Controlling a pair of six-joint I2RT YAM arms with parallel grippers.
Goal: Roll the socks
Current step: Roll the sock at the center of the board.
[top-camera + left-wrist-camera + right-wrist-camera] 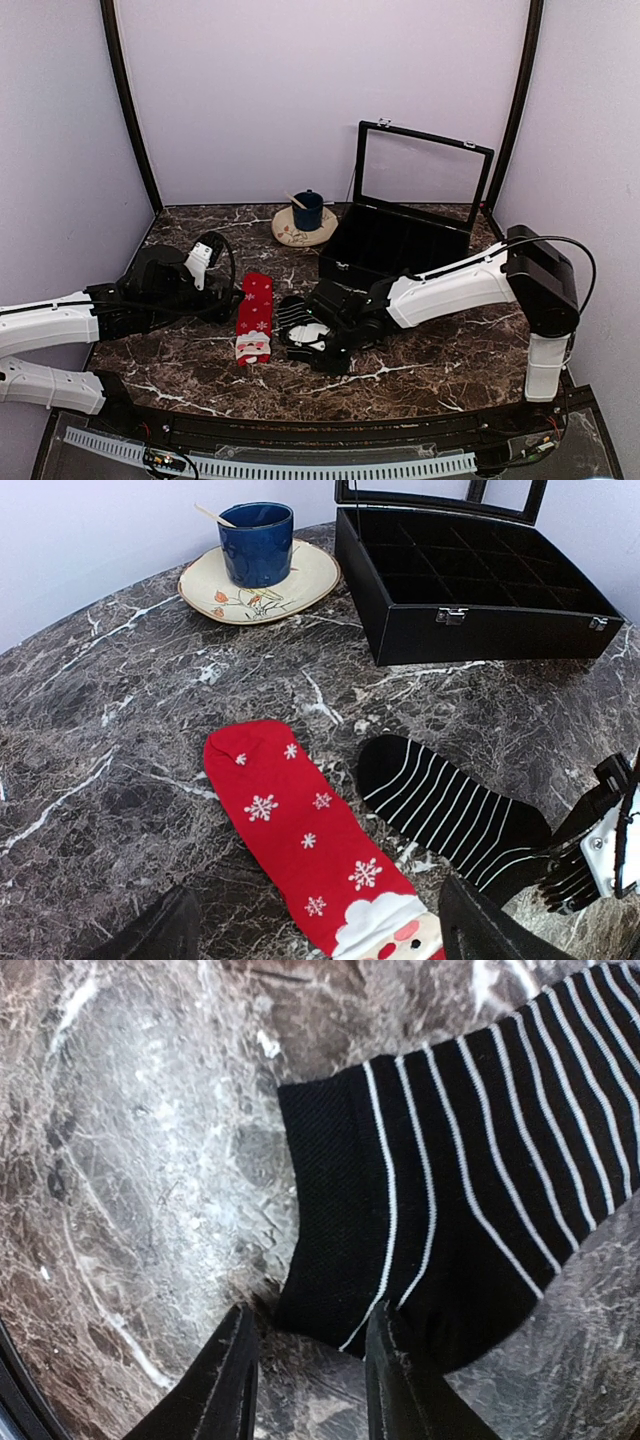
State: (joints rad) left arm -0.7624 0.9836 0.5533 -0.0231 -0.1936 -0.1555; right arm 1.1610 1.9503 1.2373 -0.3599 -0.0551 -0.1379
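Lying flat on the marble table (120, 730), the black striped sock (470, 1190) is the piece that the next move seems to depend on. In the overhead view its long axis runs about from 11 o'clock to 5 o'clock, with the rounded toe at the far end and the straight cuff at the near end. The right gripper (310, 1385) stands at this cuff end, so the sock goes away from it toward 11 o'clock; in the right wrist view the same sock leaves the fingers toward 1 o'clock. The two fingers are parted about half way and come down on either side of the cuff's near corner. Bare marble shows between them lower down, so they do not appear to squeeze the fabric yet. The red sock (255, 310) lies just beside the black one, at its 9 o'clock, nearly parallel, with the Santa face at the 6 o'clock end; whether the two touch is not clear. The left gripper (320, 930) is spread wide and holds nothing; its fingers hover well above the table, to the left of the red sock. The right arm is clearly nearer to the black sock, and probably the roll should start at the cuff and go along the axis toward the toe.
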